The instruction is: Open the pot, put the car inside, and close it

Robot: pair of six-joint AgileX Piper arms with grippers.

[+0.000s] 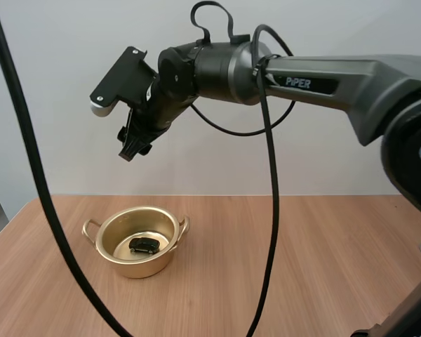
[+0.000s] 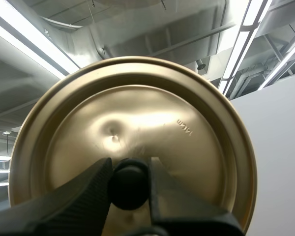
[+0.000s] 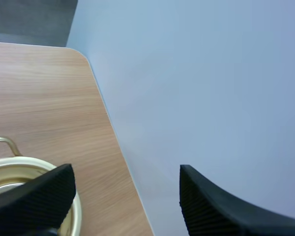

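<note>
1. High view: the right arm reaches in from the right edge of the tabletop (image 1: 302,267) and across it. The right hand (image 1: 131,144) hangs high in the air, pointing downward, in front of a pale wall (image 1: 337,154).
2. Well below that hand, a golden pot (image 1: 137,242) with two side handles stands upright toward the far left corner of the tabletop. It is uncovered.
3. A small dark car (image 1: 145,245) lies on the floor of the pot, inside it.
4. Left wrist view: the left hand (image 2: 129,164) is clenched on a round black knob (image 2: 129,187). The two black fingers (image 2: 83,191) press against the knob's sides.
5. The knob sits at the centre of a round golden lid (image 2: 137,113). The lid is in the air, held up by this grip, with its domed top face toward the camera.
6. Right wrist view: the right hand is released. Its two ribbed fingers stand wide apart and nothing is between them.
7. The pot's golden rim and one thin wire handle (image 3: 5,142) show just beside one of these fingers. The wooden tabletop runs past them to a rounded corner, which meets the pale wall.
</note>
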